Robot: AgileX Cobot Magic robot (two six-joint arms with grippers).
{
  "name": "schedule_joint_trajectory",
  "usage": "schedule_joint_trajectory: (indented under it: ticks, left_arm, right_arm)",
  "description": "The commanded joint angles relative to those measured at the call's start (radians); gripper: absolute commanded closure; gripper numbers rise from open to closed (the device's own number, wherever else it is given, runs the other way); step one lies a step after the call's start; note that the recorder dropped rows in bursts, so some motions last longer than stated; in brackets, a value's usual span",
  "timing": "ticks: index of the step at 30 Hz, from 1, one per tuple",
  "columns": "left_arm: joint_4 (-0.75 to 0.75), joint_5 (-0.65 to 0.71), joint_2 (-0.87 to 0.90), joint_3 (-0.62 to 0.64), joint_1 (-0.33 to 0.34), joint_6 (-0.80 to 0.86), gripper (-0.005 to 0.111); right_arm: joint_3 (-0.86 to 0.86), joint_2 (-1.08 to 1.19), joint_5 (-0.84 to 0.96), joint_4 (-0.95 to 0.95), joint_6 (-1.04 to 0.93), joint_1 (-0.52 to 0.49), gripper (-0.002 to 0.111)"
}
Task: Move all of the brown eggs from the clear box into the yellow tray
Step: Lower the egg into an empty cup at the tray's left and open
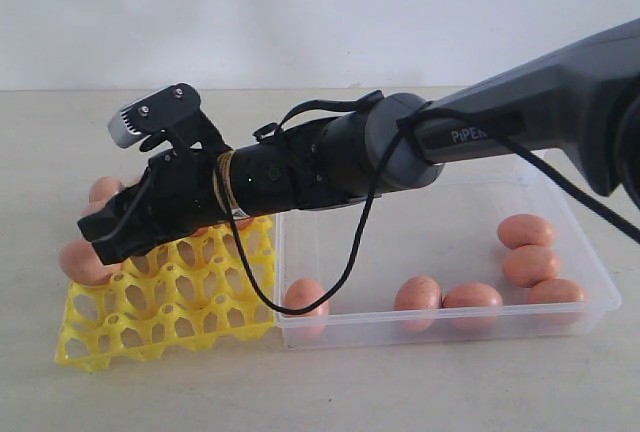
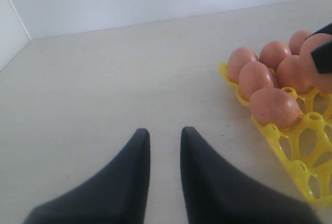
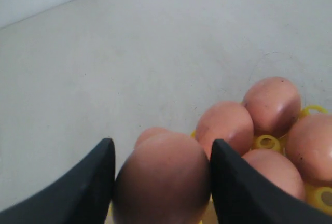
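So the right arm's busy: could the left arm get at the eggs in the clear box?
Probably not: its fingers sit beyond the tray, away from the box, and the right arm crosses the path to those eggs.

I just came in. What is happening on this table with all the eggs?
The right pincer, stretched across to the yellow tray, grips one brown egg over it. At least seven tray eggs already sit in its cups. At least six more boxed eggs lie in the clear box; the arm hides part of it. The left pincer is empty and slightly open above the bare table, beside the tray.
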Motion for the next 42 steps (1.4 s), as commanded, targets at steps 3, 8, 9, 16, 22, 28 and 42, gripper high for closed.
schedule_joint_trajectory:
  ticks: [3, 8, 9, 16, 22, 28, 42]
  left_arm:
    - [-0.002, -0.007, -0.002, 0.004, -0.005, -0.002, 0.085]
    - [-0.002, -0.007, -0.002, 0.004, -0.005, -0.002, 0.085]
    - [-0.002, -0.007, -0.002, 0.004, -0.005, -0.002, 0.085]
    - [-0.002, -0.007, -0.002, 0.004, -0.005, -0.002, 0.085]
    - [-0.002, -0.007, -0.002, 0.004, -0.005, -0.002, 0.085]
    - [-0.002, -0.007, -0.002, 0.004, -0.005, -0.002, 0.085]
    - [-0.002, -0.007, -0.002, 0.004, -0.005, -0.002, 0.085]
  right_arm:
    - [-0.007, 0.021, 0.109, -0.006, -0.129, -0.002, 0.109]
    - [-0.007, 0.048, 0.056, -0.006, -0.139, -0.002, 0.109]
    - [-0.007, 0.048, 0.054, -0.006, -0.142, -0.002, 0.109]
    - [-0.007, 0.048, 0.062, 0.003, -0.144, -0.002, 0.109]
    - [-0.007, 0.048, 0.062, 0.003, -0.147, -0.002, 0.091]
    - [-0.007, 0.048, 0.062, 0.003, -0.147, -0.002, 0.06]
    - [-0.007, 0.048, 0.08, 0.043, -0.147, -0.002, 0.045]
